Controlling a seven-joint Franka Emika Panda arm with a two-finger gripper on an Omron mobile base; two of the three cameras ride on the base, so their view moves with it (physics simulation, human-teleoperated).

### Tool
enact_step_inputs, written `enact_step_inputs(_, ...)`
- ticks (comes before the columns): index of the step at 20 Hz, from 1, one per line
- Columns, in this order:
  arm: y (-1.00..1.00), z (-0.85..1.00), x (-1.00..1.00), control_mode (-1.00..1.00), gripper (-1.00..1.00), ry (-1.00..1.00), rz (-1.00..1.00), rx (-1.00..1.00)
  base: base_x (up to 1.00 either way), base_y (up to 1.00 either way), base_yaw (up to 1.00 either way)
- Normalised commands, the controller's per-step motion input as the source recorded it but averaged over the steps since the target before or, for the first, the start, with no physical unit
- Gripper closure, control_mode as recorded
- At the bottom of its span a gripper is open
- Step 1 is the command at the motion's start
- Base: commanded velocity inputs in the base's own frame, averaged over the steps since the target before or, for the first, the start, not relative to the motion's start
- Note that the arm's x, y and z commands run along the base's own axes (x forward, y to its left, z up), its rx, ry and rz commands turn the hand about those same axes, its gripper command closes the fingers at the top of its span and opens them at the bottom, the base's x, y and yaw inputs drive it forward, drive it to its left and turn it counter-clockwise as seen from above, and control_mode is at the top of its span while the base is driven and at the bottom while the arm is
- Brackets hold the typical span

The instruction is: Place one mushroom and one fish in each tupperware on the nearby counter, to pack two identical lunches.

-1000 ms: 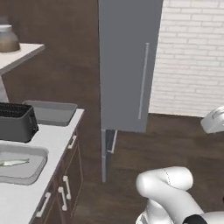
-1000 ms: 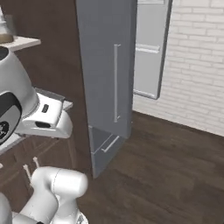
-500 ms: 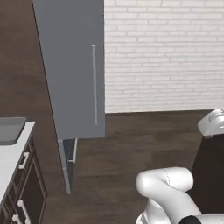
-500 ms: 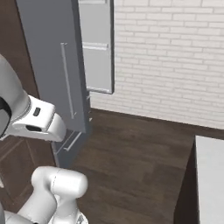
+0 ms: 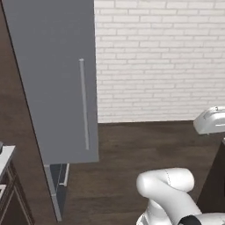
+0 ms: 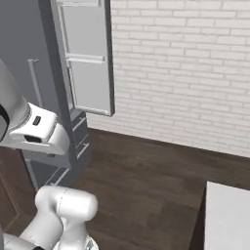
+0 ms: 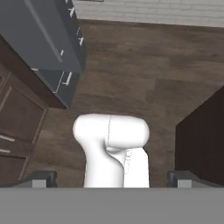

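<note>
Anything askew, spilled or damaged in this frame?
The tall grey fridge stands with a door swung open toward the white brick wall. Nothing is spilled on the dark wood floor, and nothing looks damaged.

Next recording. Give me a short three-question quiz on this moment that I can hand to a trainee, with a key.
1. True or false: the gripper is open and holds nothing.
2. Pick one: the wall beside the tall grey door is A) blue tile, B) white brick, C) bare wood.
3. Fill in: the long handle on that door runs ____.

Key: 1 true; 2 B; 3 vertically.
</note>
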Motion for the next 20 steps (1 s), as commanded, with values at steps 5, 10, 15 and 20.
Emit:
enact_step_inputs(5, 0.00, 0.00, 0.00, 1.00, -1.00, 0.00, 0.00, 0.00, 0.00, -0.76, 0.04)
enact_step_inputs(10, 0.00, 0.00, 0.00, 1.00, -1.00, 0.00, 0.00, 0.00, 0.15, -0.25, 0.00)
enact_step_inputs(15, 0.00, 0.00, 0.00, 1.00, -1.00, 0.00, 0.00, 0.00, 0.63, 0.06, 0.00)
enact_step_inputs(20, 0.00, 0.00, 0.00, 1.00, -1.00, 0.00, 0.00, 0.00, 0.96, -0.01, -0.04)
